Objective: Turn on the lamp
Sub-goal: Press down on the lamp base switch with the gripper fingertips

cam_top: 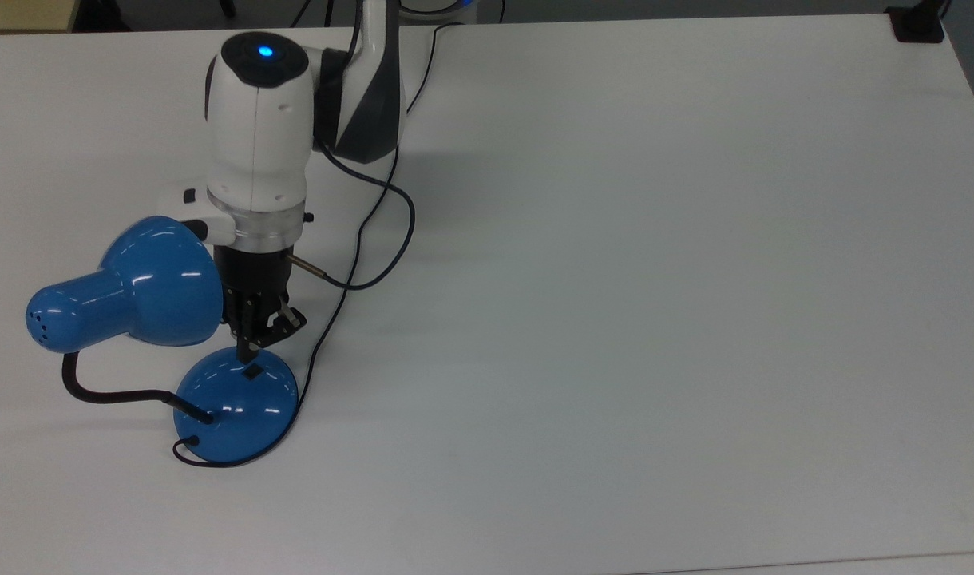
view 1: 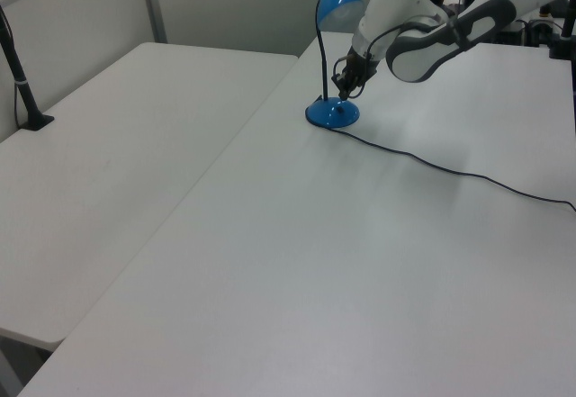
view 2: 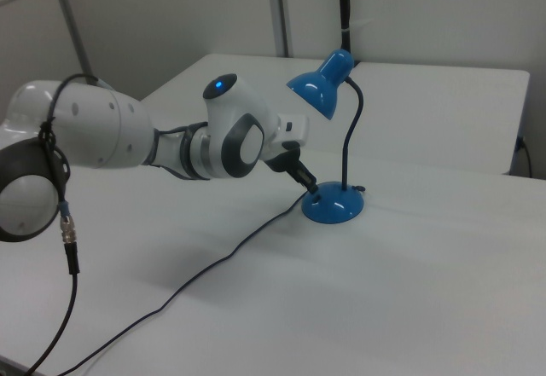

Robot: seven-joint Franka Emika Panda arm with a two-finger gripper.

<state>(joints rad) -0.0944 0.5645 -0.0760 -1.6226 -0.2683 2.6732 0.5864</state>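
Glossy blue desk lamp (cam_top: 168, 335) with bell shade, black bendy neck and domed base stands on white counter (cam_top: 655, 279), top view's left. Black end effector (cam_top: 249, 351), fingers together, gripping nothing, tip at small black switch (cam_top: 252, 372) on base.

The lamp (cam_top: 148, 291) looks like glossy blue enamelled metal; its neck (cam_top: 108, 393) matt black. The table (cam_top: 655, 279) is smooth matt white; the arm's shell (cam_top: 255, 120) glossy white plastic.
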